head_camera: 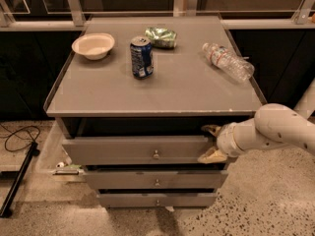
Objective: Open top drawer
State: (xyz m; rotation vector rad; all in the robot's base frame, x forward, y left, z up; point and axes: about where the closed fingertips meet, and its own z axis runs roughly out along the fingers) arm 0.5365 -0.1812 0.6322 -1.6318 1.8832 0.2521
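The top drawer (123, 150) is the widest grey front under the tabletop, with a small round knob (156, 155) at its middle. It stands a little way out, with a dark gap above it. My gripper (211, 142) is on a white arm that comes in from the right, and it sits at the right end of the top drawer's front. Its two tan fingers are apart, one near the drawer's upper corner (211, 129) and one lower against the front's right end (212, 156). Whether they press on the front I cannot tell.
Two narrower drawers (156, 179) sit below the top drawer. On the grey tabletop (187, 90) are a white bowl (93, 45), an upright blue can (141, 57), a crumpled green bag (161, 37) and a plastic bottle (227, 62) lying down. A cable (17, 136) and a black stand leg lie on the floor at the left.
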